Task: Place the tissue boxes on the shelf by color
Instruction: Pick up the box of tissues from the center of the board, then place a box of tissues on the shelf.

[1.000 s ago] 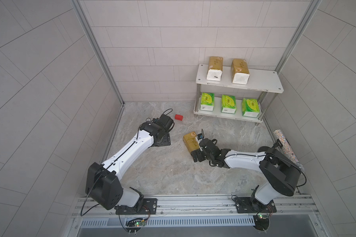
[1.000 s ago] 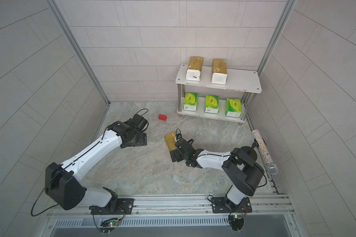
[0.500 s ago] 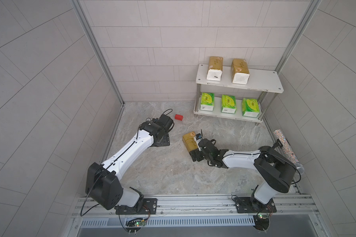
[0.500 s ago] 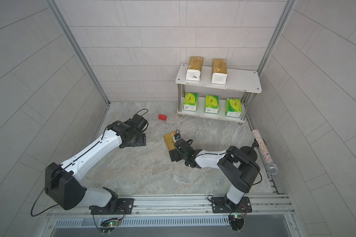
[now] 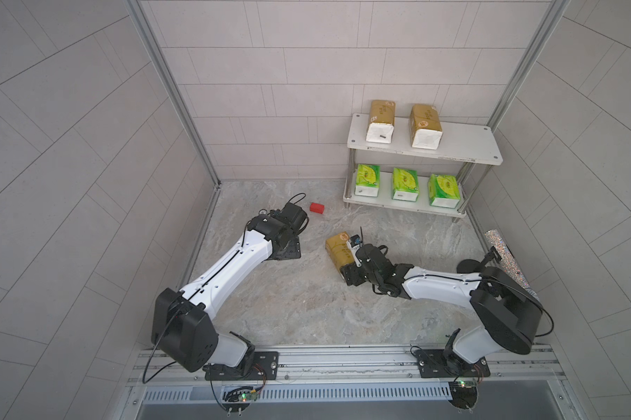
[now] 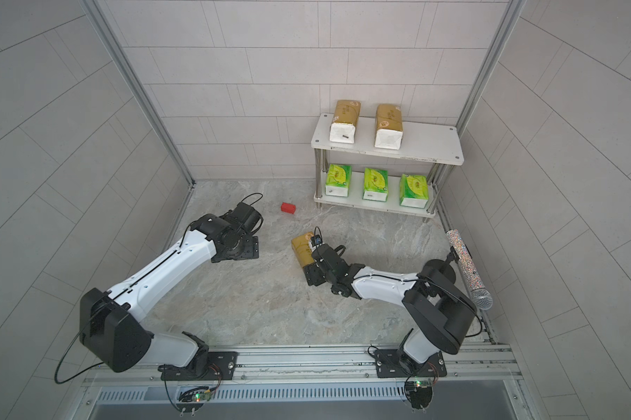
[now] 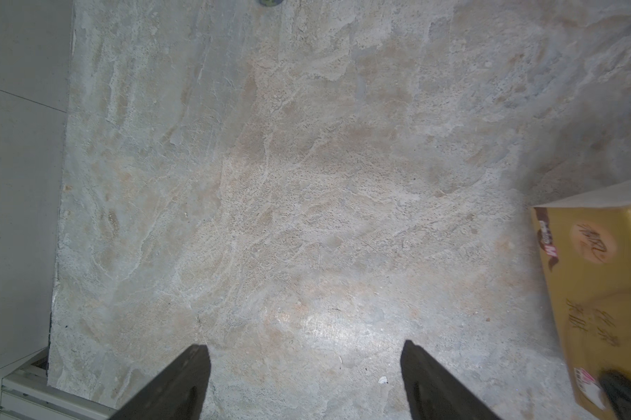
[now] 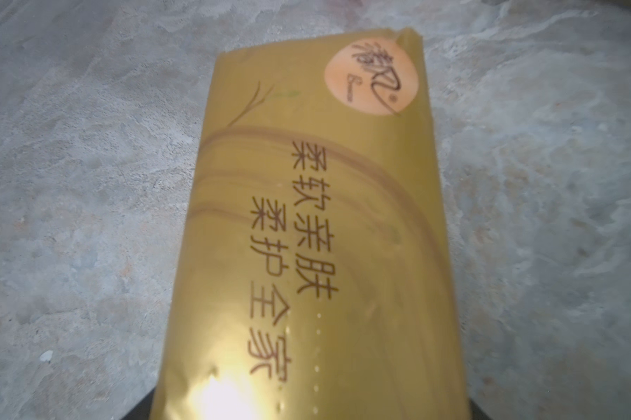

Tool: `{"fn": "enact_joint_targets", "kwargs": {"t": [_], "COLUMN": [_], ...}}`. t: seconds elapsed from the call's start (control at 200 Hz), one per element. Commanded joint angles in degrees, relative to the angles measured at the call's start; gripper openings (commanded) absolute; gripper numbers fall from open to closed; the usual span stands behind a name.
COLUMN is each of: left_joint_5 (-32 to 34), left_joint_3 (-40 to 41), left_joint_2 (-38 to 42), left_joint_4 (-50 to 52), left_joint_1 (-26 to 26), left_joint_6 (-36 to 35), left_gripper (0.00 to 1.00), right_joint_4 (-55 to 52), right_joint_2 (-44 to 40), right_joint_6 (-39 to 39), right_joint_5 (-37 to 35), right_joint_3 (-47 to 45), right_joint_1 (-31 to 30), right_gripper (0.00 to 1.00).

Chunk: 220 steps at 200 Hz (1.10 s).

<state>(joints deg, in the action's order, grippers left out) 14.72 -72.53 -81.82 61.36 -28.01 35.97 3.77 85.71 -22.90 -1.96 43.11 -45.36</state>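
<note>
Between right gripper (image 5: pixel 347 268) jaws: near end of long shiny gold tissue pack (image 5: pixel 337 251), flat on marbled floor (image 5: pixel 288 309); clamped or not, cannot tell. Spread open: left gripper (image 7: pixel 304 347). Well apart: white two-tier metal-post shelf (image 5: pixel 463 152).

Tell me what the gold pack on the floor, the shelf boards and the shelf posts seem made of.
Gold pack: thin plastic film, glossy metallic finish; it glares and creases at the end.
Shelf boards: white, matte, flat; painted wood or plastic, cannot tell.
Corner posts: probably polished metal; round, mirror-like shine.
</note>
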Motion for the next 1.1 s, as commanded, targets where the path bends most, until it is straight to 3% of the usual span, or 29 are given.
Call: {"fn": "enact_joint_targets", "kwargs": {"t": [0.0, 0.285, 0.63, 0.856, 1.096], "left_joint_5": [1.6, 2.77, 2.59, 2.68, 2.53], "left_joint_3": [-1.21, -2.05, -2.28, -2.02, -2.5], "left_joint_2": [-0.06, -1.49, -2.05, -2.2, -2.42], "left_joint_4": [0.43, -0.36, -1.59, -2.11, -2.19], "left_joint_1": [0.41, 0.4, 0.41, 0.41, 0.41], "left_joint_6": [-0.48, -2.35, -4.14, -4.92, -5.74], "left_gripper": [0.9, 0.9, 0.9, 0.9, 0.9], "right_joint_4": [-8.96, -31.03, -58.74, -67.74, -70.69], "right_joint_2": [-5.42, -15.48, -17.64, -18.42, -20.54], "right_joint_6": [1.46, -1.22, 0.81, 4.33, 6.51], "right_joint_5": [-0.67, 0.39, 7.78, 9.19, 3.87], "right_joint_3": [2.9, 12.09, 32.23, 40.22, 44.87], "right_joint_1": [0.18, 5.09, 19.75, 28.07, 35.58], "right_gripper": [0.84, 0.83, 0.79, 0.8, 0.8]}}
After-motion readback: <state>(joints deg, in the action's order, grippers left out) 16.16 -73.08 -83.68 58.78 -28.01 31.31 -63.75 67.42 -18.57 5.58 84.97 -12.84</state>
